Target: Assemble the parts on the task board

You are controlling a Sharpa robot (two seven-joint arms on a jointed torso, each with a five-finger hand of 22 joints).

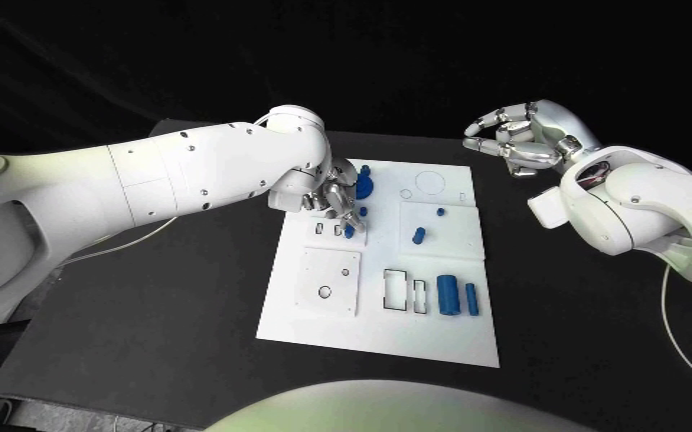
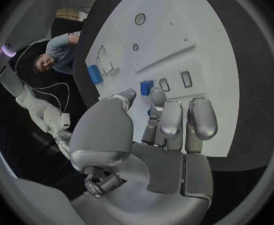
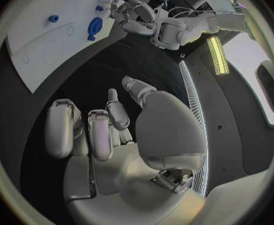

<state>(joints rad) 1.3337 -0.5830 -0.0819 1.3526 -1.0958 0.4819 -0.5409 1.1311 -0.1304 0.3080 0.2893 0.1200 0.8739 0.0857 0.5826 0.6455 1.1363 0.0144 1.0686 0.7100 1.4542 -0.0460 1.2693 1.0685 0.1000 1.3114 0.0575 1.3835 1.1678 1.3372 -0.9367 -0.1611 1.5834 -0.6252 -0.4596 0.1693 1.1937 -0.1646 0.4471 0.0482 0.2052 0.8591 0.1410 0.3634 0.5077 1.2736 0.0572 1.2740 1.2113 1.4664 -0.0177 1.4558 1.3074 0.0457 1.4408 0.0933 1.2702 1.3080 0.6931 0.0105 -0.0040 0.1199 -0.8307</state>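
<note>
Lying nearest on the white task board (image 1: pixel 378 337), two blue cylinders (image 1: pixel 457 295) sit side by side beside rectangular cutouts. Farther up, the left hand (image 1: pixel 330 195) reaches down onto the board's upper left, fingers curled around what seems a small blue part (image 1: pixel 351 231), though the grip is hard to read. Beyond, the right hand (image 1: pixel 522 138) hovers over the black tabletop (image 1: pixel 562 302), fingers curled, holding nothing.

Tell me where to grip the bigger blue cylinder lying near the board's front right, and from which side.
Take the larger blue cylinder across its middle, coming straight down from above. It lies flat on the task board with its long axis running front to back, so its round sides face left and right. A slimmer blue piece lies close on its right, leaving little room there. The right hand looks free.
</note>
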